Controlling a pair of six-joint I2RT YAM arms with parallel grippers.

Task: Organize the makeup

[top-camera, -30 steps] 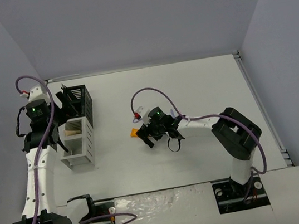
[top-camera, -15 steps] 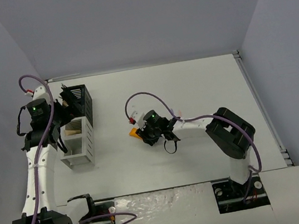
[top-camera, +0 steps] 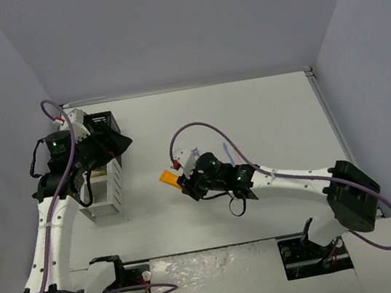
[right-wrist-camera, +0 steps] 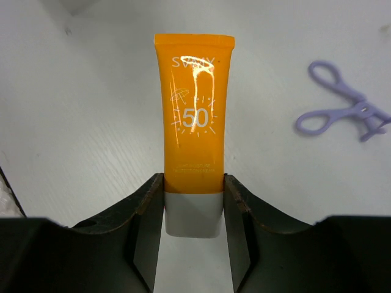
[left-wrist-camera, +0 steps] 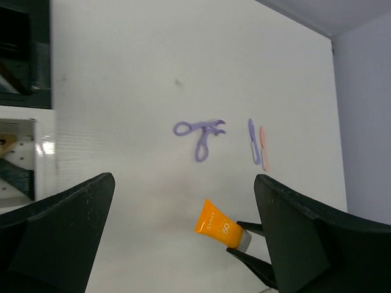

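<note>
An orange tube (right-wrist-camera: 194, 122) with a grey-white cap is pinched at its cap end by my right gripper (right-wrist-camera: 194, 190), which is shut on it. From above, the orange tube (top-camera: 165, 176) sticks out left of the right gripper (top-camera: 186, 183), mid-table. A small purple looped tool (left-wrist-camera: 198, 131) lies on the table beyond the tube (left-wrist-camera: 219, 224), with a thin purple stick (left-wrist-camera: 252, 140) and a pink one (left-wrist-camera: 264, 148) beside it. My left gripper (left-wrist-camera: 183, 183) is open and holds nothing; it hangs over the rack's (top-camera: 107, 193) right side.
The black-and-white compartment rack (left-wrist-camera: 18, 152) stands at the table's left, with dark items in its black back part (top-camera: 102, 125). The purple tool (right-wrist-camera: 342, 113) lies just right of the held tube. Grey walls close in on the table.
The right gripper closed on the orange tube, and the arm lifted it off the table. The left wrist swung round over the rack to face the table's middle.
</note>
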